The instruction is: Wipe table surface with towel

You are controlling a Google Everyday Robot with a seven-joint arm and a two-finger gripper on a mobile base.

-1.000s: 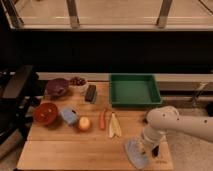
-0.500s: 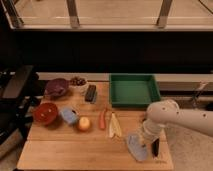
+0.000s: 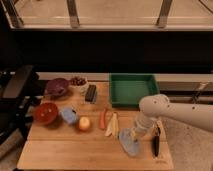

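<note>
Nearly Set: The Gripper (image 3: 140,132) at the Towel (image 3: 128,143)

So, right at the front of the table surface (image 3: 75,152), toward its right side, the towel was at the gripper, a bit rumpled. The gripper was at the towel's far right edge, and the white arm came down to it from the right. I could not tell if any cloth was caught between its fingers. A thin dark thing (image 3: 155,145) lay just beside the towel on its right.

The towel looked soft, light and floppy. It would likely bunch up or slip away if it was pushed from one edge only. The best spot to hold it seemed to be the middle, pressed down flat, so the whole cloth would slide along the wood.

A little farther back lay some pale yellow sticks (image 3: 113,125) and an orange stick (image 3: 103,119), side by side. To their left were a round orange fruit (image 3: 84,123), a light-blue block (image 3: 68,115) and a red bowl (image 3: 45,112). Behind those were a dark brush (image 3: 91,93), a purple bowl (image 3: 57,87) and a small bowl (image 3: 78,81). The green tray (image 3: 132,89) sat at the back right, apart from the towel.
</note>
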